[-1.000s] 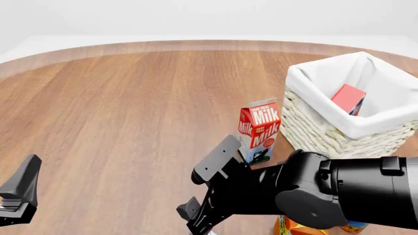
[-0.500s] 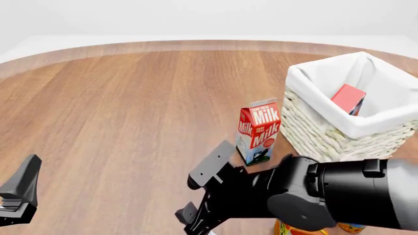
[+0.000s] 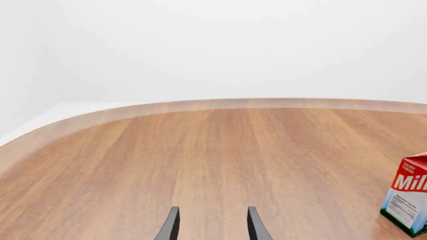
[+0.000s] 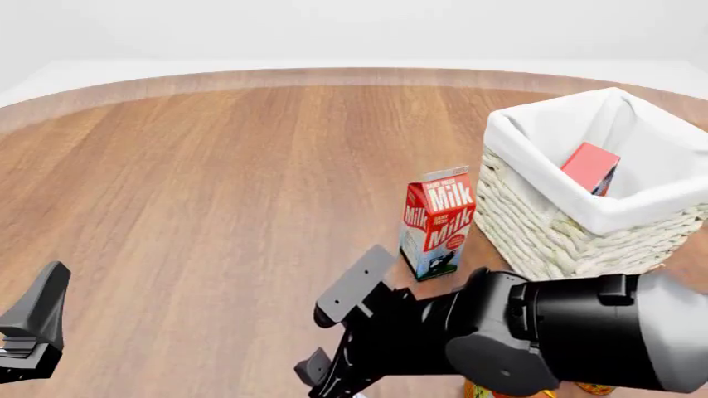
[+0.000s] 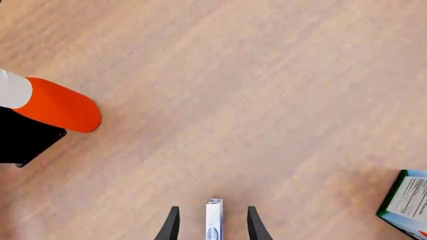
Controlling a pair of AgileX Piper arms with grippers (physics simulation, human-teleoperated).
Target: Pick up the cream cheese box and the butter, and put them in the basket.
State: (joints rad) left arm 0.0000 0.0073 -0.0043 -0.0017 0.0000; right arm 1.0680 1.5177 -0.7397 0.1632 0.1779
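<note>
Cream cheese box (image 5: 214, 219), carton (image 4: 438, 221) reading "Milk"

The right arm enters from the right side of the near edge of the worktop, its thick black forearm lying low and crossing toward the middle. The right gripper (image 4: 332, 336) points down and to the left, its two dark fingers parted; in the right wrist view the fingers (image 5: 172, 225) stand apart with a slim white object between them, and contact with either finger cannot be confirmed. The left gripper (image 4: 31, 332) sits at the near left corner of the worktop, only partly in frame. In the left wrist view its fingers (image 3: 171, 226) are parted, with nothing between them.
</note>
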